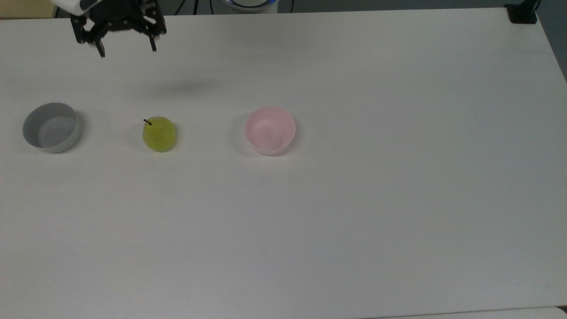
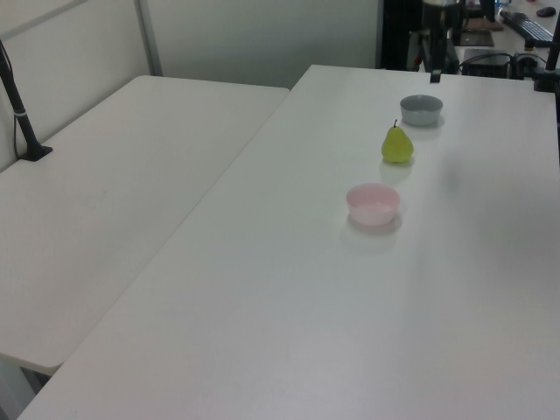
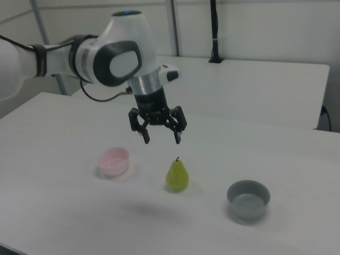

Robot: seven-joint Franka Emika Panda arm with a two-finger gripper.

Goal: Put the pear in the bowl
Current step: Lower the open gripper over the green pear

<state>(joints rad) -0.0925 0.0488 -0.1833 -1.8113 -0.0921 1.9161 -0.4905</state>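
The yellow-green pear [image 1: 159,134] [image 2: 396,145] [image 3: 177,175] stands upright on the white table, dark stem up, between two bowls. To the top view's right of it sits the pale pink bowl [image 1: 270,130] [image 2: 373,204] [image 3: 114,161], with nothing in it. My gripper [image 1: 127,50] [image 3: 161,140] hangs in the air, open, its fingers spread wide and pointing down with nothing between them. In the right view it is above the pear and slightly to the right view's left. In the top view it lies near the table's far edge.
A grey straight-sided bowl [image 1: 52,127] [image 2: 421,109] [image 3: 248,198] stands on the pear's other side. A second white table [image 2: 114,192] adjoins at the left view's left. A black clamp [image 1: 522,13] sits at the table's far corner in the top view.
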